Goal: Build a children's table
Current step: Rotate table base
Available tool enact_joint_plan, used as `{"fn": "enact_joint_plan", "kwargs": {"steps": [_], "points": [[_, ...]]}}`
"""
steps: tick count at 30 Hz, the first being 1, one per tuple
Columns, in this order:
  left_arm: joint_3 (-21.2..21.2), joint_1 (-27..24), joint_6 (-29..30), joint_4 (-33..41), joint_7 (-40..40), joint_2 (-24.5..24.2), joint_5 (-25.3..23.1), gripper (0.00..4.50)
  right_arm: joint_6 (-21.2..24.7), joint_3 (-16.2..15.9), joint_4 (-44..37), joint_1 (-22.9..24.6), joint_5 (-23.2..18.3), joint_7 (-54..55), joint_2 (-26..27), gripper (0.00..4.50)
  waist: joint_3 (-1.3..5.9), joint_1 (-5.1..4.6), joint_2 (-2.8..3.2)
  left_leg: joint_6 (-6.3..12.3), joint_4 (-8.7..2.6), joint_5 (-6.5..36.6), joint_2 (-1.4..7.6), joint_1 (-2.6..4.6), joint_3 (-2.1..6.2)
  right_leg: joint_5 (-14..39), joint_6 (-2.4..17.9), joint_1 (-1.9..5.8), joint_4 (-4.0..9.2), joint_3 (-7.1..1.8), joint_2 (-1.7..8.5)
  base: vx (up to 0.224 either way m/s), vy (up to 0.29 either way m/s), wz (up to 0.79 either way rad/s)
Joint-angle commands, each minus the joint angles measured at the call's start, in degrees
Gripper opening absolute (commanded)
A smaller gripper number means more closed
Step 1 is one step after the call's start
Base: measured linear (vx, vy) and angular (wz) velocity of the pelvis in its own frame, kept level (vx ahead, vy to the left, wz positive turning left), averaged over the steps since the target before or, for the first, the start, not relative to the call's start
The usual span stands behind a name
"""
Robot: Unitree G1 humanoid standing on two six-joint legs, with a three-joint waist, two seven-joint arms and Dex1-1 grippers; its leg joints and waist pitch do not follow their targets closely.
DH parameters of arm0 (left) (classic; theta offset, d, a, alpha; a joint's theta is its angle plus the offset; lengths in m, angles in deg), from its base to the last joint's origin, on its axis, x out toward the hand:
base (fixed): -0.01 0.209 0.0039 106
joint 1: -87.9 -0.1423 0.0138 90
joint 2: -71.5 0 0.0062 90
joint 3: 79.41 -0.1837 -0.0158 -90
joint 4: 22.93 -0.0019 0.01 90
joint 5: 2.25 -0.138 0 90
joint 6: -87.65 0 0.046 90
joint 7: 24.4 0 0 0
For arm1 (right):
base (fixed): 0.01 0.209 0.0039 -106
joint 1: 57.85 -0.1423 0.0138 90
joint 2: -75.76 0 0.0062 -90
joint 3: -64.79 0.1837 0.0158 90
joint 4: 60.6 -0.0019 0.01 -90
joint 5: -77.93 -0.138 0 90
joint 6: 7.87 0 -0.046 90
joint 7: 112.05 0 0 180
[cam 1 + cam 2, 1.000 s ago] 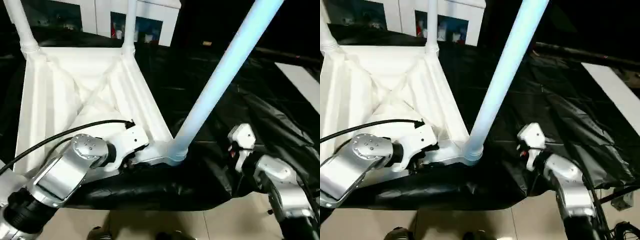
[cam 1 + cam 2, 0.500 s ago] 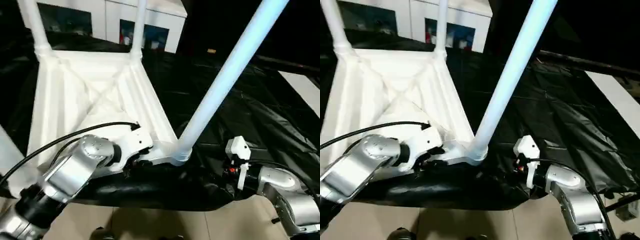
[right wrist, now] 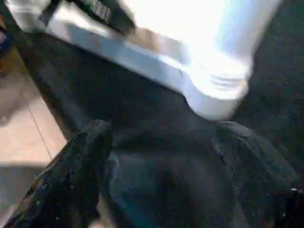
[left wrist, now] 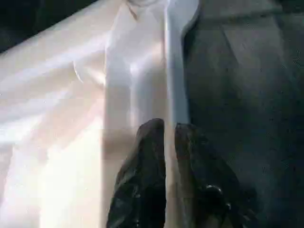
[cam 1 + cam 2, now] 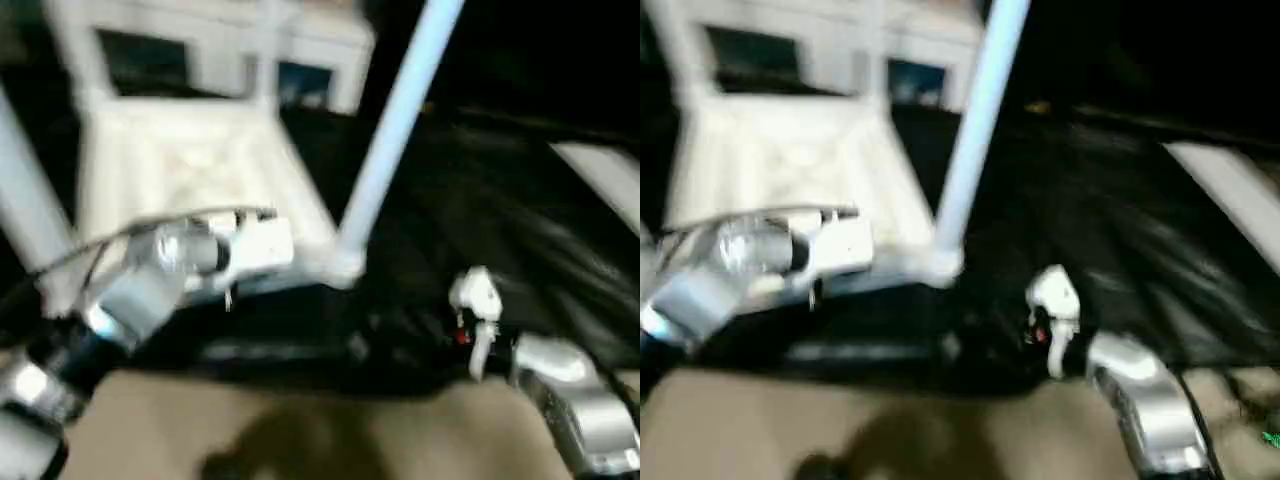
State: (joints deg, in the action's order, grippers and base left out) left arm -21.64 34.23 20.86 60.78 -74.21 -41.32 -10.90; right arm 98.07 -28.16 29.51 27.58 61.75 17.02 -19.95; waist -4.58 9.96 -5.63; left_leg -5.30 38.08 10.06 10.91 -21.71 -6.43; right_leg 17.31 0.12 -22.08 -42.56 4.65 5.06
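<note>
The children's table (image 5: 190, 160) lies upside down on black sheeting, its ribbed underside facing up. White legs stand in its corner sockets, the nearest one (image 5: 390, 130) rising from the near right socket (image 5: 345, 265). My left gripper (image 4: 170, 137) is at the near edge of the top, its two black fingers (image 4: 149, 147) pinched on either side of the thin white rim (image 4: 173, 85). My right gripper (image 3: 161, 137) hangs open just in front of that socket (image 3: 218, 90), touching nothing.
Black sheeting (image 5: 500, 200) covers the work surface to the right of the table. A white cabinet with glass doors (image 5: 300, 60) stands behind. Beige floor (image 5: 300, 430) lies below the near edge. A white strip (image 5: 600, 170) runs along the far right.
My left gripper's fingers have come together onto the table's near rim. The whole picture has shifted and blurred, so the camera moved. The right gripper stays open.
</note>
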Motion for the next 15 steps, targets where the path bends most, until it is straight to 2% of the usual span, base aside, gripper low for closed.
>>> {"fn": "enact_joint_plan", "kwargs": {"steps": [1, 2, 3, 4, 5, 6, 7, 8, 9, 10, 11, 12, 13, 14, 15], "points": [[2.3, 0.6, -1.0, 0.8, 0.4, 1.8, 1.9, 0.66, 0.0, 0.3, -1.5, 0.5, -0.5, 1.7, 0.8, 3.74, 2.87, 0.26, 0.81, -2.65, -4.9, 9.1, 1.77, 1.93, -0.89, 25.9, 6.6, -0.35, 10.85, -4.41, 3.46, -0.025, -0.011, 0.29], [5.6, -0.7, 0.5, 2.8, 0.3, 3.5, 5.5, 0.66, -0.1, 0.8, -2.1, 0.9, -1.0, 2.9, 1.8, 3.74, 3.59, -0.38, 1.3, -2.53, -5.82, 12.2, 2.34, 3.05, -0.87, 16.8, 8.7, -0.36, 9.27, -3.74, 2.51, -0.025, -0.011, 0.29], [10.0, -2.5, 2.5, 5.7, 0.8, 5.5, 10.0, 0.66, -0.2, 1.5, -2.8, 1.4, -1.5, 4.4, 2.9, 3.74, 3.49, -0.63, 3.06, -2.8, -7.15, 16.2, 2.66, 2.43, -1.24, 7.6, 12.2, 0.42, 8.62, -3.48, 2.11, -0.074, -0.011, 0.25], [13.4, -4.0, 4.5, 7.9, 2.2, 6.7, 12.7, 0.66, -0.3, 2.1, -3.8, 2.0, -1.7, 5.9, 3.7, 3.74, 2.81, -0.66, 3.93, -3.27, -7.84, 25.2, 2.53, 2.56, -1.45, 13.7, 12.5, 0.32, 9.8, -3.57, 2.58, 0.0, 0.0, 0.0], [14.7, -4.6, 5.3, 8.7, 2.7, 7.1, 13.6, 0.66, -0.4, 2.4, -4.2, 2.2, -1.7, 6.5, 3.9, 3.74, 2.65, -0.92, 3.66, -3.51, -8.01, 27.6, 2.7, 2.57, -1.55, 16.1, 11.9, 0.35, 10.38, -3.67, 2.89, 0.0, 0.0, 0.0], [16.9, -5.6, 6.9, 10.2, 3.8, 7.9, 15.2, 0.66, -0.5, 2.8, -5.1, 2.7, -1.7, 7.6, 4.4, 3.74, 2.49, -1.05, 3.68, -3.69, -8.13, 29.1, 2.72, 2.49, -1.29, 18.5, 11.3, 0.51, 10.6, -3.51, 3.18, 0.0, 0.0, 0.0], [20.6, -8.1, 8.0, 13.2, 6.0, 9.3, 17.4, 0.66, 0.2, 4.1, -7.1, 3.6, -1.9, 10.6, 5.6, 3.74, 2.4, -1.25, 3.37, -3.3, -8.54, 29.4, 2.38, 1.96, -1.12, 22.2, 9.1, 1.11, 11.22, -3.25, 3.33, 0.0, 0.0, 0.0], [21.7, -8.9, 8.4, 14.0, 6.8, 9.8, 18.0, 0.66, 0.3, 4.5, -7.7, 3.8, -1.9, 11.6, 6.0, 3.74, 2.45, -1.33, 3.3, -3.14, -8.81, 28.1, 2.42, 1.61, -1.09, 22.3, 8.4, 1.37, 11.18, -3.36, 3.44, 0.0, 0.0, 0.0], [24.5, -11.6, 7.2, 15.8, 10.9, 12.2, 18.4, 0.66, 1.1, 5.6, -9.4, 4.7, -1.5, 14.9, 7.5, 3.74, 2.52, -1.53, 3.37, -2.66, -8.97, 26.1, 2.26, 1.49, -1.12, 23.2, 7.1, 1.53, 11.75, -3.28, 3.59, 0.0, 0.0, 0.0], [25.8, -12.7, 7.1, 16.4, 12.6, 13.3, 18.7, 0.66, 1.4, 6.0, -10.2, 5.1, -1.3, 16.2, 8.0, 3.74, 2.31, -1.76, 2.98, -2.49, -9.16, 24.6, 2.39, 1.38, -1.33, 22.6, 7.0, 1.5, 11.93, -3.42, 3.55, 0.0, 0.0, 0.0], [30.5, -16.6, 7.9, 18.6, 18.9, 17.9, 19.7, 0.66, 2.1, 7.1, -12.7, 6.7, -0.4, 20.5, 9.9, 3.74, 2.71, -2.23, 2.79, -1.72, -9.42, 19.0, 2.46, 0.93, -1.63, 17.5, 6.9, 2.06, 11.7, -3.42, 3.43, 0.0, 0.0, 0.0], [32.0, -19.8, 4.2, 19.5, 22.6, 19.9, 18.7, 0.66, 2.4, 7.2, -14.5, 7.9, 0.6, 22.5, 10.9, 3.74, 2.51, -2.65, 1.45, -0.99, -9.44, 17.1, 2.38, 0.54, -1.92, 16.3, 6.4, 2.14, 11.98, -3.35, 3.08, 0.0, 0.0, 0.0], [32.6, -21.8, 1.5, 20.1, 24.8, 21.1, 17.7, 0.66, 2.6, 7.3, -15.6, 8.7, 1.2, 23.7, 11.5, 3.74, 2.24, -2.4, 2.05, -0.47, -9.46, 17.1, 2.2, 0.86, -2.12, 18.6, 5.1, 1.55, 12.29, -3.49, 3.02, 0.0, 0.0, 0.0], [33.0, -23.9, -0.5, 20.5, 27.3, 22.4, 16.4, 0.66, 2.6, 7.4, -16.6, 9.5, 1.4, 24.7, 12.3, 3.74, 2.14, -2.79, 1.29, -0.44, -9.47, 18.3, 2.29, 1.19, -2.28, 20.4, 4.4, 1.17, 12.67, -3.62, 2.95, 0.0, 0.0, 0.0], [33.7, -25.8, -0.6, 21.4, 28.9, 23.9, 16.3, 0.66, 2.7, 7.5, -17.5, 10.1, 1.3, 25.8, 12.9, 3.74, 2.15, -3.23, 1.41, -1.05, -9.68, 19.7, 2.3, 0.79, -1.98, 21.9, 3.3, 1.43, 12.67, -3.58, 2.99, 0.0, 0.0, 0.0]]}}
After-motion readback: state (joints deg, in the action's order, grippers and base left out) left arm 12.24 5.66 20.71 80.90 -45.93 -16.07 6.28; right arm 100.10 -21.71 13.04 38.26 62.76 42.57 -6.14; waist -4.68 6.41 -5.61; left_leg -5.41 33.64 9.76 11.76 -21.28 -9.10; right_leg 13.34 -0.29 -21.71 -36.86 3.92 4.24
